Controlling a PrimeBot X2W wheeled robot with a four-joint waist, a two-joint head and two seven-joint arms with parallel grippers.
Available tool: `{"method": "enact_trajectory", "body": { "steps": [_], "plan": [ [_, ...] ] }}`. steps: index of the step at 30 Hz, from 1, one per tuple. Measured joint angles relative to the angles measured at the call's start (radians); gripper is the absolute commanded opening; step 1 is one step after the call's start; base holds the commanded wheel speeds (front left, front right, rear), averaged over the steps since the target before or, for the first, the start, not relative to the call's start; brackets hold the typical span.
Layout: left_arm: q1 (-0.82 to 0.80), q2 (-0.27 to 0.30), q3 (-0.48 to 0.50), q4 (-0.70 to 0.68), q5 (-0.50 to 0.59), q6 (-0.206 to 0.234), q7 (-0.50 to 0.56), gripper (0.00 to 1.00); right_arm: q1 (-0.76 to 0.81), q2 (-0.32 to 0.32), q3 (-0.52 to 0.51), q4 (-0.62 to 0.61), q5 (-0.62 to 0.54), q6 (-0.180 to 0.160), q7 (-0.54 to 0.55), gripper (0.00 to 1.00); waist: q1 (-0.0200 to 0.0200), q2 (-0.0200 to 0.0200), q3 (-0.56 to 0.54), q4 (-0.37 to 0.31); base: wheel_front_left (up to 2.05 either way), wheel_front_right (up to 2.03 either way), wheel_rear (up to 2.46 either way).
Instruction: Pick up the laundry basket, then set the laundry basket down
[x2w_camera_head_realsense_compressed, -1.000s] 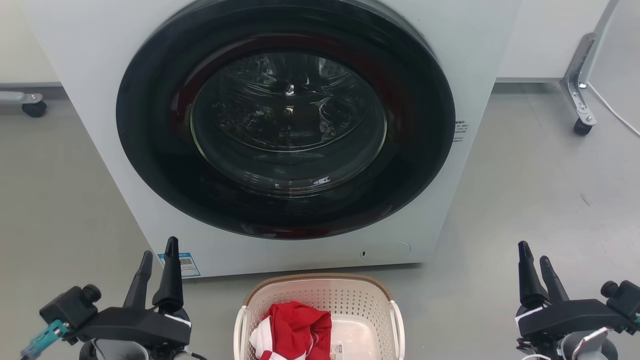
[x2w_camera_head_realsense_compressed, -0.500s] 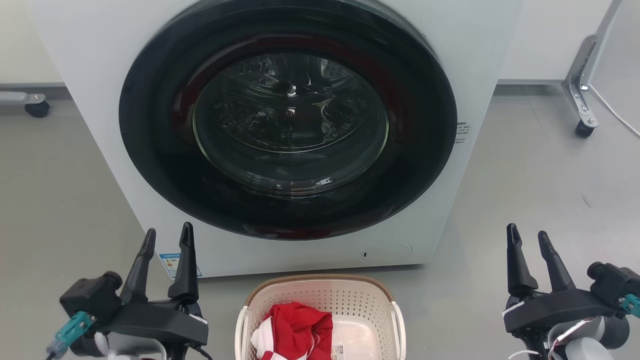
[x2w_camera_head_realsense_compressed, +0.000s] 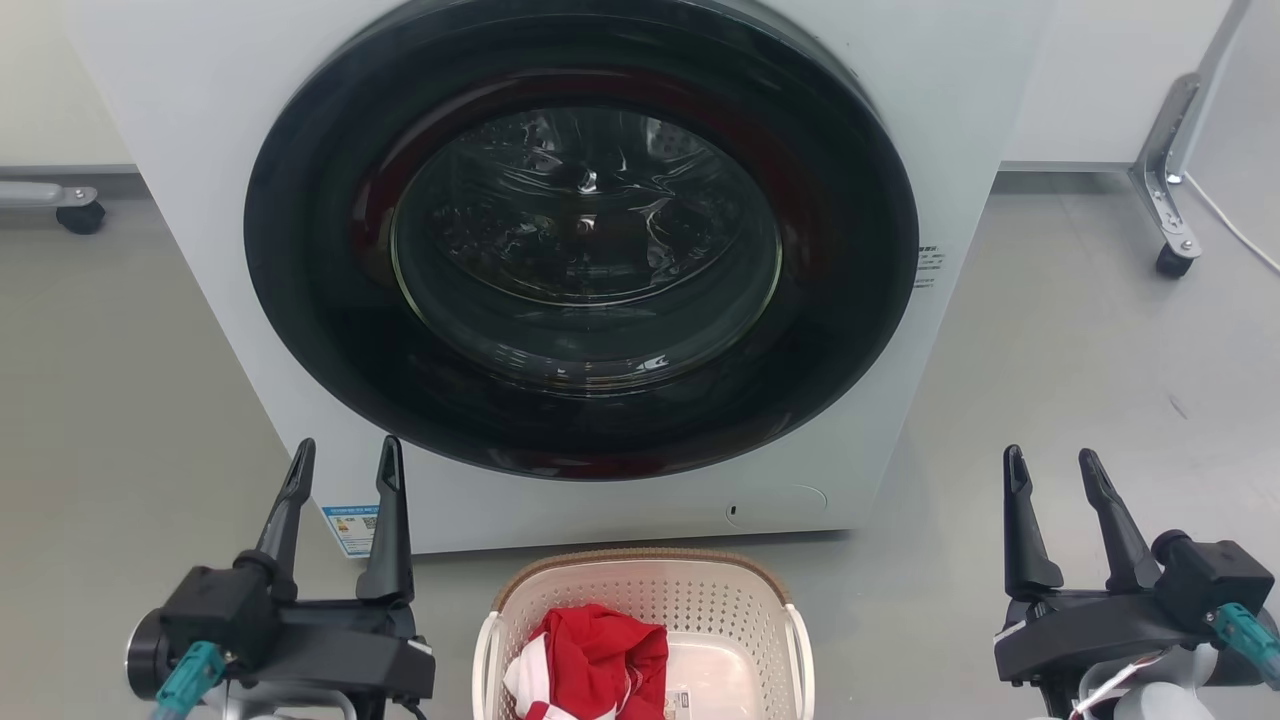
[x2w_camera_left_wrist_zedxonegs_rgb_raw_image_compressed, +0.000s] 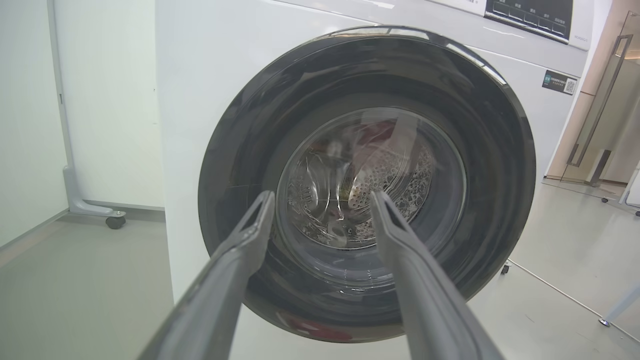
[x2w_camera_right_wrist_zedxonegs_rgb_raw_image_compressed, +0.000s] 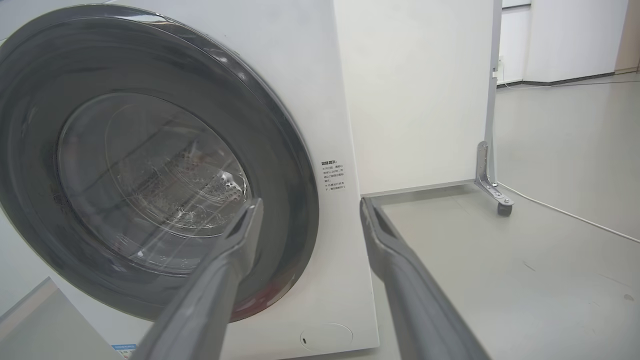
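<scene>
Grey floor (x2w_camera_head_realsense_compressed: 1050, 330) bears the laundry basket (x2w_camera_head_realsense_compressed: 745, 600) before a washing machine (x2w_camera_head_realsense_compressed: 960, 110); left gripper (x2w_camera_head_realsense_compressed: 343, 468) and right gripper (x2w_camera_head_realsense_compressed: 1053, 470) flank it, both spread, empty.

Blue QR sticker (x2w_camera_head_realsense_compressed: 352, 528), side print (x2w_camera_head_realsense_compressed: 929, 268) on washing machine (x2w_camera_head_realsense_compressed: 960, 120), laundry basket (x2w_camera_head_realsense_compressed: 700, 600) label (x2w_camera_head_realsense_compressed: 684, 700): all illegible.

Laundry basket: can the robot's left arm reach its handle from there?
Probably yes. The left arm sits right beside the laundry basket, jaws open, with nothing between it and the near white handle.
</scene>
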Motion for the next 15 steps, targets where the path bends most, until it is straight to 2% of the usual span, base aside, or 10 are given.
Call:
{"method": "enact_trajectory", "body": {
  "steps": [11,15],
  "plan": [
    [0.013,0.001,-0.015,-0.010,0.127,0.026,-0.043,1.00,0.005,-0.002,0.013,-0.032,-0.161,-0.027,-0.043,1.00,0.0000,0.0000,0.000,0.002,0.00,0.00,0.00],
    [0.014,-0.006,-0.014,-0.009,0.131,0.027,-0.044,1.00,0.017,-0.002,0.014,-0.032,-0.170,-0.027,-0.044,1.00,0.0000,0.0000,0.000,0.003,0.00,0.00,0.00]
  ]
}}
